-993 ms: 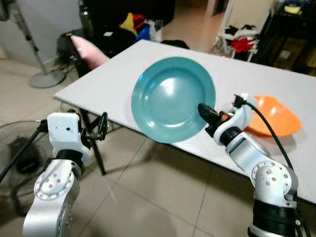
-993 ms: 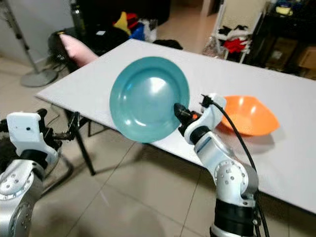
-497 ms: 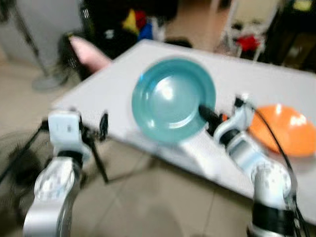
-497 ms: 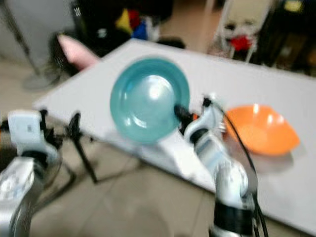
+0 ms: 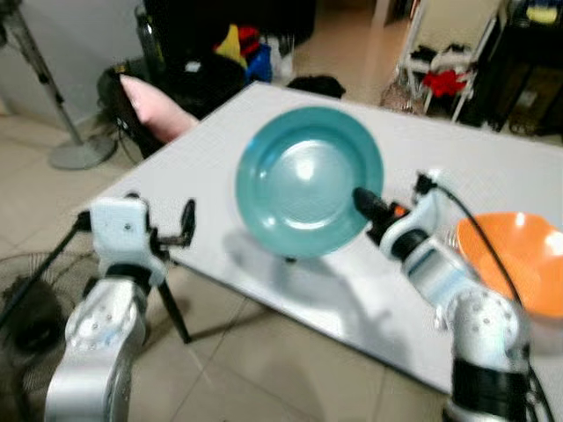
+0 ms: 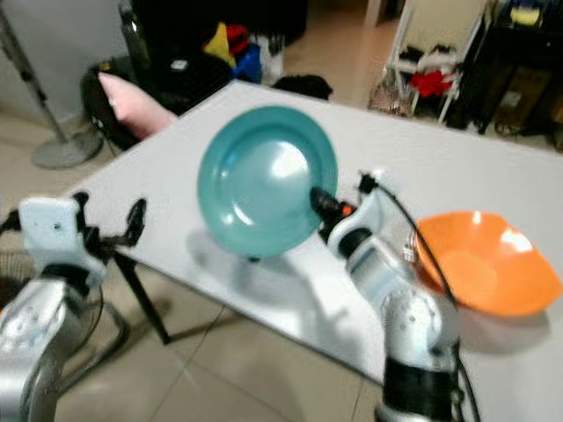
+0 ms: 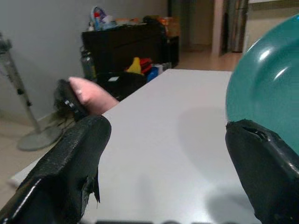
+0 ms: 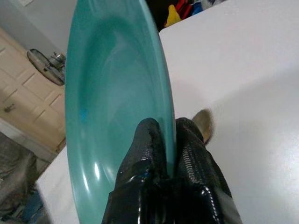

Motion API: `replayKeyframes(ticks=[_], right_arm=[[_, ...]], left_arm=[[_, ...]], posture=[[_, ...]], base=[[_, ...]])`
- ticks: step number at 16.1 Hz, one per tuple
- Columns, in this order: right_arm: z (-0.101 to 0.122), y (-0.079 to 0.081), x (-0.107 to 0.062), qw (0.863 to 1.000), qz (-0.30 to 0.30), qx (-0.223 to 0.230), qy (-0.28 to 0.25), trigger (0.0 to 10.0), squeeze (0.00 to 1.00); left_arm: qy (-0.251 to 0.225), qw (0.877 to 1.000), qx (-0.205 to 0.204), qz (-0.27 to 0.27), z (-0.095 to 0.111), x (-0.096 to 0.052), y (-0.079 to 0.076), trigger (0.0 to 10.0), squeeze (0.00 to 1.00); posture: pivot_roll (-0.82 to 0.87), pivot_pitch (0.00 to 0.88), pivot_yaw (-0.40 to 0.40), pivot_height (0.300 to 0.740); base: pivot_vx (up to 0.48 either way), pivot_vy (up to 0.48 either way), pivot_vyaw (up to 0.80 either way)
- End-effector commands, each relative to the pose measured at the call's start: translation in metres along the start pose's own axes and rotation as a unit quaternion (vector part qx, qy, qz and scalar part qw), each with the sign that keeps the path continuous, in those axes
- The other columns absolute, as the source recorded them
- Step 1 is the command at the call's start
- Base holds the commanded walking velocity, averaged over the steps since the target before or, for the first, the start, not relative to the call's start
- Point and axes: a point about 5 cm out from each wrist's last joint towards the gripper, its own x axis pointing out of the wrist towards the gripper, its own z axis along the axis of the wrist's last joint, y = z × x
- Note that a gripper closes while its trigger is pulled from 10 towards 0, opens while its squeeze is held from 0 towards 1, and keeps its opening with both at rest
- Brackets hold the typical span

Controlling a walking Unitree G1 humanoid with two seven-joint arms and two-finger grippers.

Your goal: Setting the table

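At nine o'clock, the left gripper (image 5: 180,230) hangs released beside the white table (image 5: 220,158). At centre, the right gripper (image 5: 362,200) pinches the teal plate (image 5: 303,180) by its rim, tilted above the tabletop. An orange bowl (image 5: 519,268) rests at three o'clock. No writing is legible.

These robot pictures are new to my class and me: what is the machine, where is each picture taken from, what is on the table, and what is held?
It is a walking humanoid robot with two silver arms, each ending in a two-fingered tool. Two pictures come from cameras in its head, looking down; the other two sit on its wrists, looking along the fingers. The right tool pinches the rim of a teal plate, held tilted above a white table. An orange bowl rests on the table. The left tool is open, holding nothing, near the table's edge.
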Motion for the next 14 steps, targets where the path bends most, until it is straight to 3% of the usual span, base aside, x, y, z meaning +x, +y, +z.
replayKeyframes(ticks=[1,8,9,11,14], right_arm=[[0.0042,0.001,-0.0019,1.0,0.001,-0.002,-0.009,10.0,0.0],[0.0001,0.0016,-0.0044,1.0,-0.007,0.01,-0.012,10.0,0.0],[-0.0002,0.0011,-0.0047,1.0,-0.008,0.011,-0.011,10.0,0.0],[-0.0003,-0.0004,-0.0044,1.0,-0.015,0.011,-0.013,10.0,0.0],[0.001,-0.0063,-0.0025,0.999,-0.042,0.025,-0.022,10.0,0.0]], left_arm=[[0.001,1.0,0.004,-0.005,-0.0004,0.0005,-0.0007,10.0,0.0],[0.004,1.0,0.014,-0.004,-0.0003,0.0074,0.0024,10.0,0.0],[0.005,0.999,0.036,0.002,0.0,0.0092,0.004,10.0,0.0],[0.007,0.999,0.041,0.005,0.0,0.0099,0.0039,10.0,0.0],[-0.005,1.0,-0.002,0.019,0.0022,0.0062,0.0051,10.0,0.0]], posture=[[-0.1,0.0,0.037,0.74],[-0.11,0.0,0.056,0.74],[-0.11,0.0,0.056,0.74],[-0.11,0.0,0.056,0.74],[-0.1,0.0,0.046,0.74]], base=[[0.0,0.48,-0.77],[0.0,0.471,-0.77],[0.0,0.0,-0.77],[0.0,-0.48,-0.38],[0.0,-0.091,0.0]])
